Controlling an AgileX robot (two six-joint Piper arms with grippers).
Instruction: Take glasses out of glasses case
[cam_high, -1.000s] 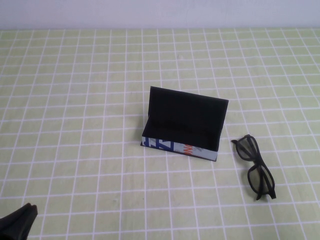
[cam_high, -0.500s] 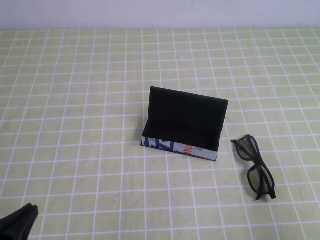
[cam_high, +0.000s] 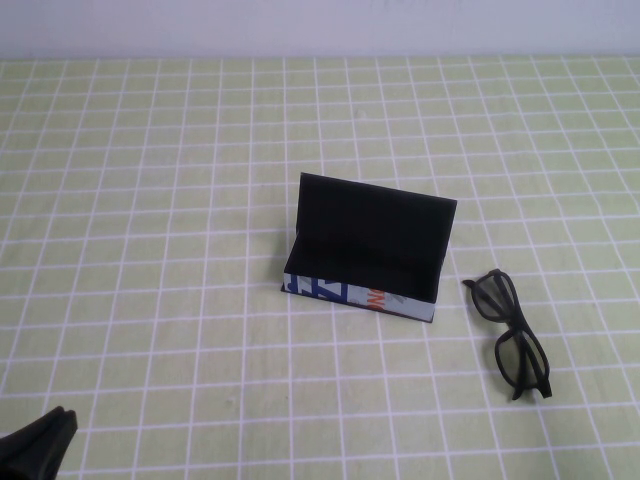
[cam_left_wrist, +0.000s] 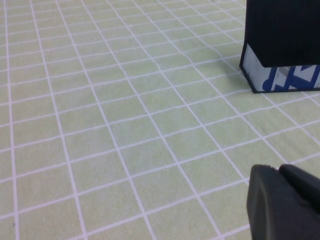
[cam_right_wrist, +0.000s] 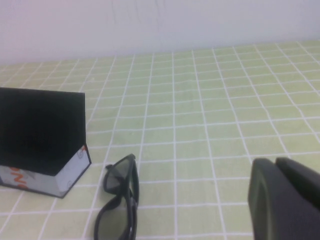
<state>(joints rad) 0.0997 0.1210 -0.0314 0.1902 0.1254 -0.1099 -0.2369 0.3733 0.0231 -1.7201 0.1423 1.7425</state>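
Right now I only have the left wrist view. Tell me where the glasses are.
Observer: The glasses lie on the table, outside the glasses case, on its right and apart from it.
Operator: Report the lid.
Observer: It stands open; no glasses show inside.
Operator: Give me both grippers.
Observer: The left gripper sits at the table's near left corner, far from the case. The right gripper shows only in its wrist view, with the glasses ahead of it.

A robot test bench in a lab-like room: the worktop (cam_high: 150, 200) wears a pale green cloth ruled in a white grid, running back to a bare white wall (cam_high: 320, 25) directly behind it, with no household furnishings anywhere around the worktop.
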